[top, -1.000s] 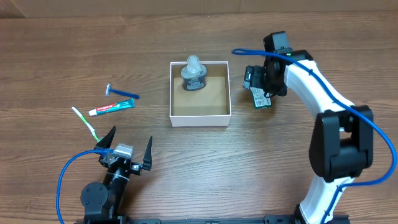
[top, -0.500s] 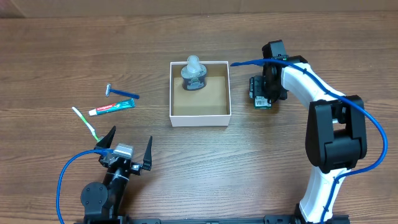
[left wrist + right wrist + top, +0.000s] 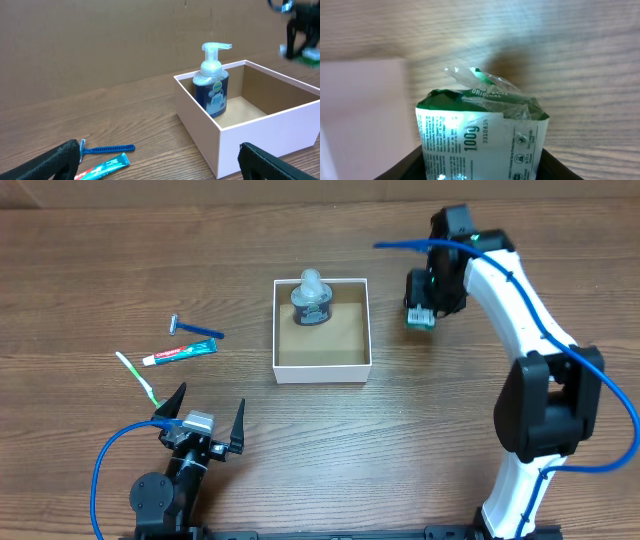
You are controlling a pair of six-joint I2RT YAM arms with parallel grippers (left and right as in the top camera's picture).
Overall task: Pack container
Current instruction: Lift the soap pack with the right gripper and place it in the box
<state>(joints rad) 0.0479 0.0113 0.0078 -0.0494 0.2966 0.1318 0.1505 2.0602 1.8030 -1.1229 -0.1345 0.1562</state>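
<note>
Container point(image 3: 322, 372) sitting mid-desk point(image 3: 420, 450): square shallow box, thin white card walls, brown inside. Bottle point(image 3: 311, 300) with white pump, dark rounded body, standing upright inside against far wall. Right hand point(image 3: 422, 308) hanging just right of container, fingers clamping crinkly green-and-white packet point(image 3: 482, 135), clear film bunching on top. Left hand point(image 3: 203, 428) sitting near front edge, fingers spreading wide, gripping nothing. Blue razor point(image 3: 195, 330), toothpaste point(image 3: 180, 354), slim toothbrush point(image 3: 137, 378) lying left of container on wood grain.
</note>
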